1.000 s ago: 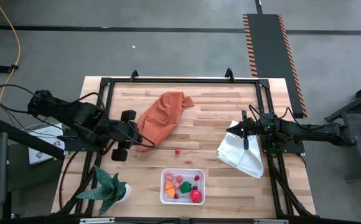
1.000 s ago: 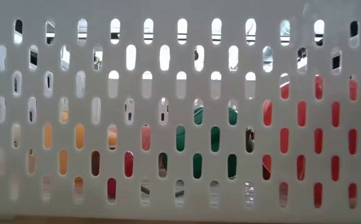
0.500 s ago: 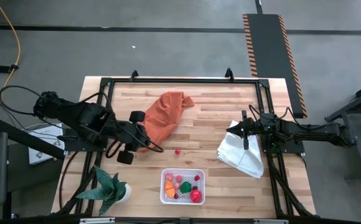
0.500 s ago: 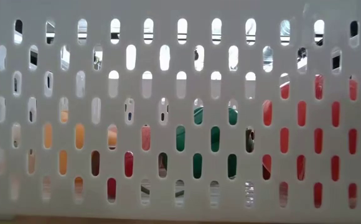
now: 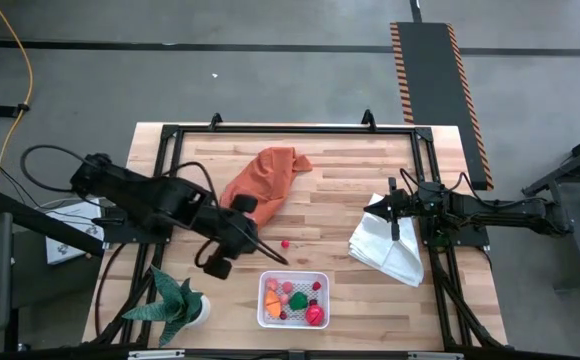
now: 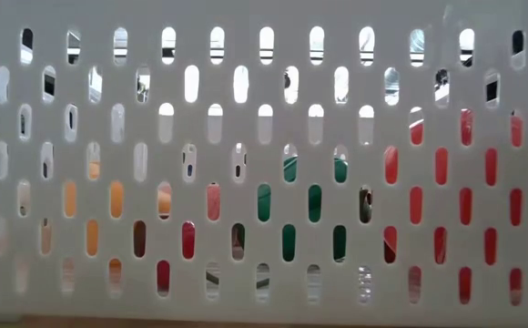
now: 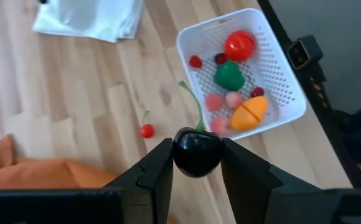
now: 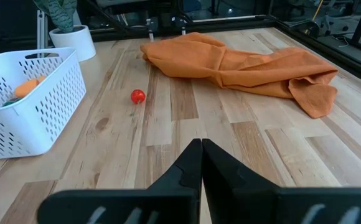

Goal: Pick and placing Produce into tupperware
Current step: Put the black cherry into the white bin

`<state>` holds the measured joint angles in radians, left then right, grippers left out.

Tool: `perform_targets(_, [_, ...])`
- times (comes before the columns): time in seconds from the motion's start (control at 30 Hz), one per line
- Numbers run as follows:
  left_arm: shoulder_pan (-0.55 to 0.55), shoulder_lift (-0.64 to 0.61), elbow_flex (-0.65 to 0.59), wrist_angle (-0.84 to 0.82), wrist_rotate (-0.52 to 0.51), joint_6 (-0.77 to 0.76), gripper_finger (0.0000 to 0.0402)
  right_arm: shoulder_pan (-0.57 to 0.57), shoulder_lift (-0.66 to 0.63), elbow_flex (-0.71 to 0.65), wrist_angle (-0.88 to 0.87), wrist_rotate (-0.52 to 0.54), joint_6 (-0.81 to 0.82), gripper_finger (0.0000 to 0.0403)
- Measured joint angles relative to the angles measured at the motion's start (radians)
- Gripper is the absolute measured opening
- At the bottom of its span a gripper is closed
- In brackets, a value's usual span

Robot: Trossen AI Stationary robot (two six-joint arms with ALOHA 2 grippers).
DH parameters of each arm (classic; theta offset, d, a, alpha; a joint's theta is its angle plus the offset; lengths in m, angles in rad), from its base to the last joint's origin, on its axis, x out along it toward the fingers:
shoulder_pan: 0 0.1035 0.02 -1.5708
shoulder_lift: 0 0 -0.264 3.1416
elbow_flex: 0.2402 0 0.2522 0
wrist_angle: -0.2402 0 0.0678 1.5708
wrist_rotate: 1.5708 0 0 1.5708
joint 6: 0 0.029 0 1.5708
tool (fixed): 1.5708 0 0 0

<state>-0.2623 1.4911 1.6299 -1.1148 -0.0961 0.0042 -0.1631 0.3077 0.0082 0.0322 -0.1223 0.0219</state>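
While the left gripper [image 7: 196, 163] carries a dark cherry [image 7: 196, 151] pinched between its two fingers, green stem rising clear above them, we judge the step in hand to be the carry to the tupperware [image 5: 293, 299]. That white perforated container sits near the table's front edge, and it already holds a red piece [image 7: 239, 45], a green piece [image 7: 229, 75], an orange piece [image 7: 248, 113] and several small pink and dark ones. In the high view the left gripper [image 5: 232, 245] hangs behind and to the left of the container, not yet over it. To finish well, we would bring the cherry above the open floor between the pieces, lower it within the walls, then part the fingers; a release from height risks a bounce off the round fruit below. One small red cherry [image 5: 284, 242] lies loose on the wood between the orange cloth [image 5: 262, 183] and the container, awaiting its turn. The low view is filled by the container's slotted wall [image 6: 264, 137], so height above the rim probably cannot be confirmed there. The right gripper [image 8: 200, 149] waits with fingers closed and empty by the white cloth [image 5: 388, 243].
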Motion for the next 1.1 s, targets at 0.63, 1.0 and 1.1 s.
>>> perform_targets(0.63, [-0.003, 0.162, 0.0, 0.151, 0.169, 0.03, 0.0115, 0.0, 0.0, 0.0, 0.0, 0.0, 0.0, 0.0])
perform_targets(1.0, [-0.03, 0.249, 0.0, 0.205, 0.207, 0.035, 0.0115, 0.0, 0.0, 0.0, 0.0, 0.0, 0.0, 0.0])
perform_targets(1.1, [-0.034, 0.266, 0.001, 0.22, 0.203, 0.039, 0.0115, 0.0, 0.0, 0.0, 0.0, 0.0, 0.0, 0.0])
